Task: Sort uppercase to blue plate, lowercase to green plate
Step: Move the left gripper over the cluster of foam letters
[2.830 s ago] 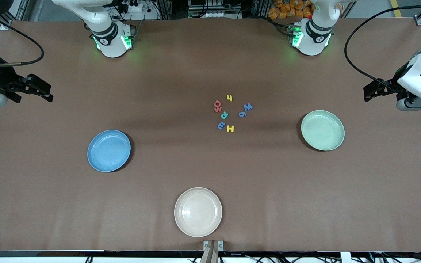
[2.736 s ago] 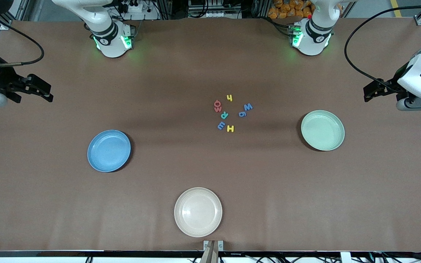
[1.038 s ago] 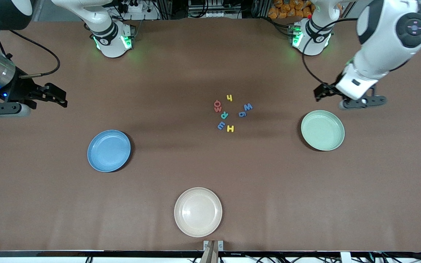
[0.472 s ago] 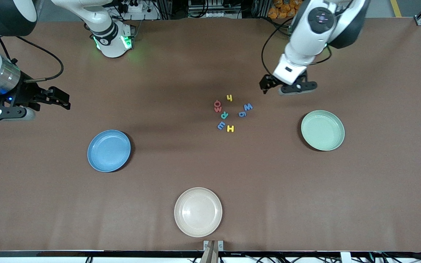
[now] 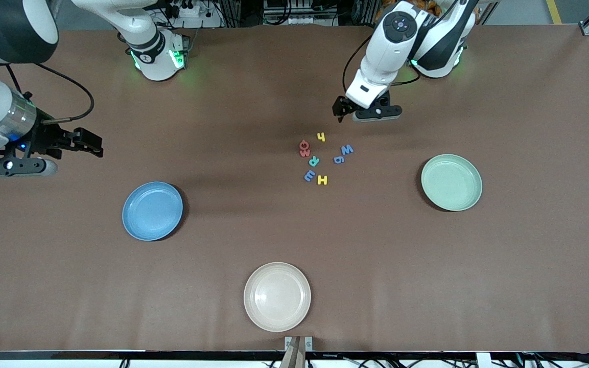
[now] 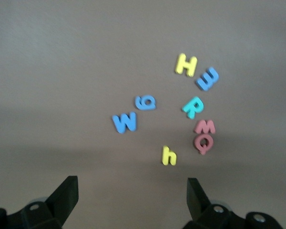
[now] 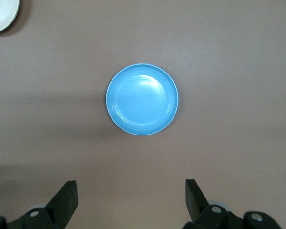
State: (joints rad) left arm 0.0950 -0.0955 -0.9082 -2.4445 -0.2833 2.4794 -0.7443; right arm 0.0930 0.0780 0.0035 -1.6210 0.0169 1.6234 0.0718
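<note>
Left claw (image 5: 339, 113) has swung in above the letters (image 6: 169, 155), wide open, empty; we are judging them light, soft foam: pinch edges. Right claw (image 5: 95, 144) open, empty, waiting.

All eight foam letters lie flat in one loose cluster mid-table: teal R (image 5: 314, 161), yellow H (image 5: 322, 180), red Q (image 5: 303, 144), blue W (image 5: 347, 150); yellow h (image 5: 321, 136), blue g (image 5: 339, 160), blue e-like piece (image 5: 309, 176), red w (image 5: 304, 152); blue plate (image 5: 152, 210) and green plate (image 5: 451, 182) both sit empty, well apart.

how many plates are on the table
3. The blue plate sits toward the right arm's end, the green plate toward the left arm's end, and the beige plate nearest the front camera. None looks hidden.
</note>
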